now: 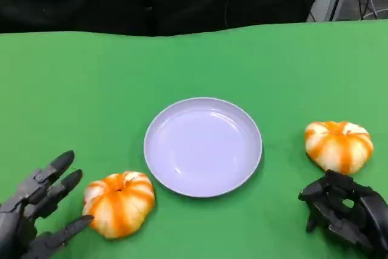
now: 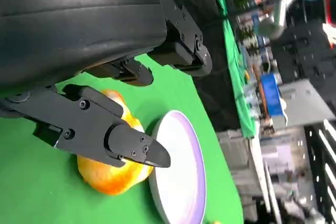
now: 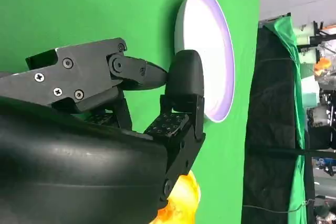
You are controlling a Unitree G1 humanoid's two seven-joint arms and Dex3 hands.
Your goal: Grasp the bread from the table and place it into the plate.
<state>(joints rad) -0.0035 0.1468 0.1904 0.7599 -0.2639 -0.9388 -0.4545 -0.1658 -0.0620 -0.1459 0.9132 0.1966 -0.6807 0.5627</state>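
Head view: a lilac plate [image 1: 203,147] is seen empty at the centre of the green bench [image 1: 91,89]. One orange-and-white bread [image 1: 119,202] lies near and left of the plate, just beside its rim; a second bread [image 1: 339,145] lies well to the right of the plate. The left hand [image 1: 37,210] is seen released, fingers spread, just left of the near bread, one fingertip about touching it. The right hand [image 1: 344,210] is seen with fingers curled inward, nothing held, just near of the second bread. Left wrist view: the spread fingers [image 2: 113,137] are seen over the bread [image 2: 113,174], the plate [image 2: 181,174] beyond it. Right wrist view: curled fingers [image 3: 178,114] are seen before the plate [image 3: 210,40], with the second bread [image 3: 181,200] beside the hand.
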